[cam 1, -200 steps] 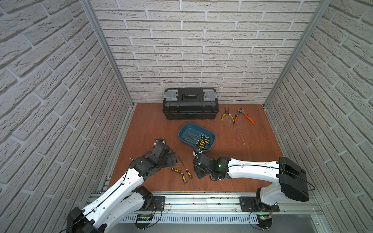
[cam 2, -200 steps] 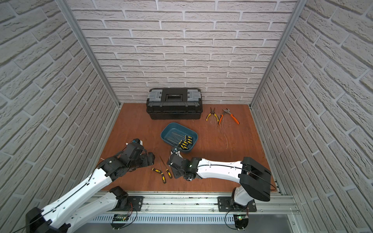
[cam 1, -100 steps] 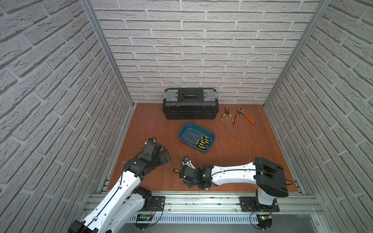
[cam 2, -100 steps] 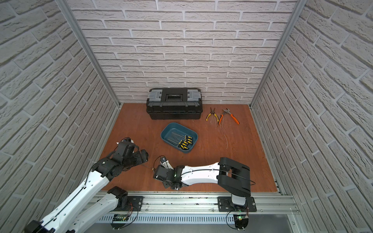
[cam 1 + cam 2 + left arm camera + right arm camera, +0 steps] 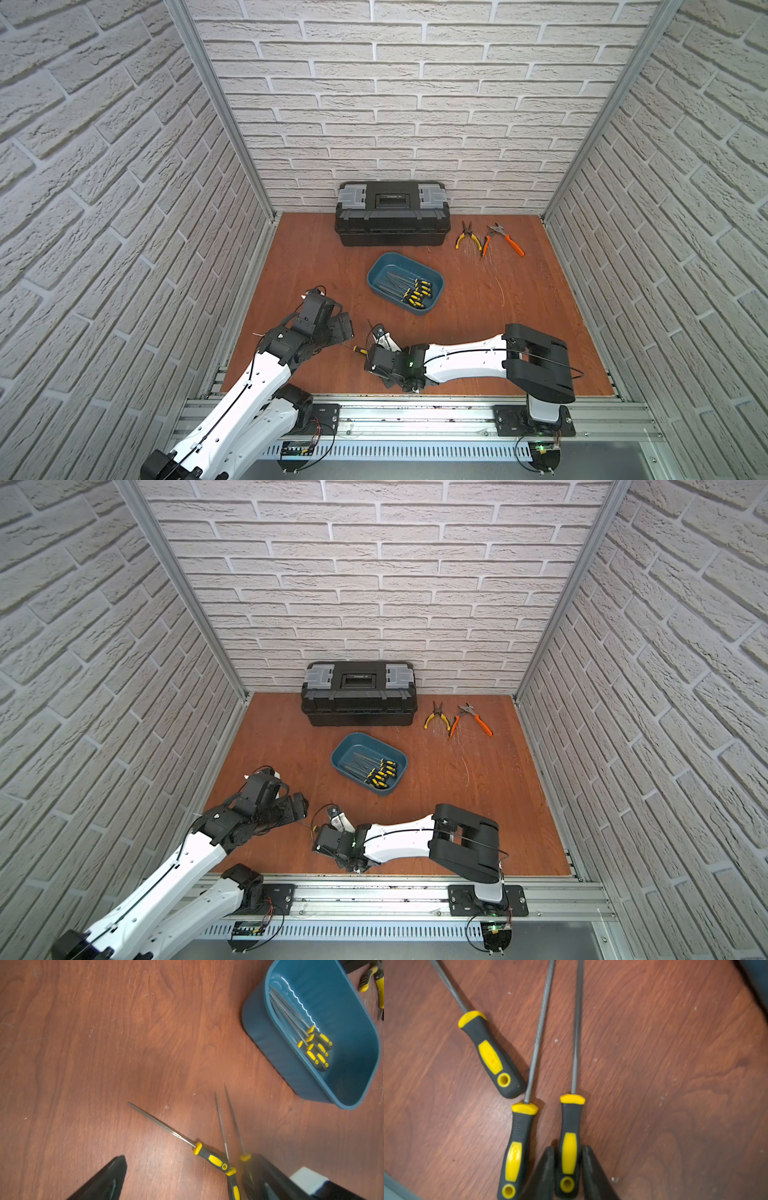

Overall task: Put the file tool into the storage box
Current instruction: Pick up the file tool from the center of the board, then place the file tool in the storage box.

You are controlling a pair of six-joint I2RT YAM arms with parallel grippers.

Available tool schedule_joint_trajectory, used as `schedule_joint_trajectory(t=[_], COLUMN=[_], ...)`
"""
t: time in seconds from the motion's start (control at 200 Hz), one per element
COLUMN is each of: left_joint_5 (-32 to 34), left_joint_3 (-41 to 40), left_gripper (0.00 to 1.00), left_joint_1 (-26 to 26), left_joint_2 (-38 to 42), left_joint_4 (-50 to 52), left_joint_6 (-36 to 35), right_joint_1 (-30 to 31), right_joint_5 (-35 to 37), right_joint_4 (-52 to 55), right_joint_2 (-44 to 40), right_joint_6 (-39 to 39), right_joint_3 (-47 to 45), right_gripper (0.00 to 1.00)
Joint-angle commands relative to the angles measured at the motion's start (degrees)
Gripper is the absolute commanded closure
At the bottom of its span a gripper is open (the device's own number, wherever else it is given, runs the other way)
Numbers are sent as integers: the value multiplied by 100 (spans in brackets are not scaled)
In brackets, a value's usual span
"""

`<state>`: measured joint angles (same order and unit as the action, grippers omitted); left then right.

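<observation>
Right arm has swung back from beside the storage box (image 5: 395, 264) to the front of the wooden table (image 5: 311, 257), and the left arm has only edged a little toward its own side; that's the big change from a second ago.

Right gripper (image 5: 568, 1149) is now clamped on the black-and-yellow handle of one file tool (image 5: 571, 1118), a finger pressed against each side near the butt end; its thin steel shaft points away from the gripper along the table; can't really tell if it's lifted off the wood or just lying there.

Two more files sit right next to it; the middle file (image 5: 521, 1136) is just beside the held one, nearly parallel, and the third file (image 5: 490, 1055) is angled off, its butt almost touching the middle one's shaft.

Left gripper (image 5: 338, 330) hangs near the same spot with its jaws spread and nothing between them.

Storage box is teal, sits mid-table, apart from the held file, and already has a bunch of files (image 5: 411, 291) lying in it side by side.

At the back, a black toolbox (image 5: 392, 216) sits against the brick wall; yellow pliers (image 5: 465, 237) and orange pliers (image 5: 503, 239) lie beside it.
</observation>
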<state>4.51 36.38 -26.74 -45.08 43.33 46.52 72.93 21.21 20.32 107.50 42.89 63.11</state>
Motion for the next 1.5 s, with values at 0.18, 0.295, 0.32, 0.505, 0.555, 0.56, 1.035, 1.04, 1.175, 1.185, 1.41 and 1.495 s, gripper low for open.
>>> schedule_joint_trajectory(t=[0.18,0.295,0.32,0.505,0.555,0.56,1.035,1.04,1.175,1.185,1.41,1.495], left_joint_5=[429,408,379,-145,-308,-318,-322,-312,-271,-272,-180,-152], left_joint_3=[786,1183,1241,1570,1641,1647,1570,1572,1484,1475,1279,1233], left_gripper=[2,2,2,2,2,2,2,2,2,2,2,2], left_joint_1=[-197,-207,-207,-208,-201,-205,-209,-209,-209,-209,-211,-209], left_joint_2=[210,154,135,-467,-744,-768,-1647,-1646,-1680,-1675,-1512,-1431], left_joint_4=[143,157,105,-662,-841,-855,-1226,-1224,-1170,-1163,-1014,-913], left_joint_6=[-158,-272,-304,-537,-530,-530,-469,-469,-444,-443,-416,-416], right_joint_1=[-44,-242,-303,-1348,-1663,-1696,-3442,-3442,-3474,-3477,-3496,-3496], right_joint_5=[471,477,486,-243,-544,-555,-2448,-2448,-2576,-2582,-2308,-2109], right_joint_4=[276,599,665,849,934,941,598,598,446,442,326,435], right_joint_2=[-635,-1100,-1214,-1797,-1804,-1799,-663,-663,-503,-503,-798,-1006], right_joint_6=[-719,-1295,-1430,-2549,-2844,-2872,-4240,-4240,-4237,-4226,-4074,-4001], right_joint_3=[-50,122,154,400,547,563,889,889,770,757,553,570], right_gripper=[88,88,88,88,88,88,89,89,80,79,52,51])
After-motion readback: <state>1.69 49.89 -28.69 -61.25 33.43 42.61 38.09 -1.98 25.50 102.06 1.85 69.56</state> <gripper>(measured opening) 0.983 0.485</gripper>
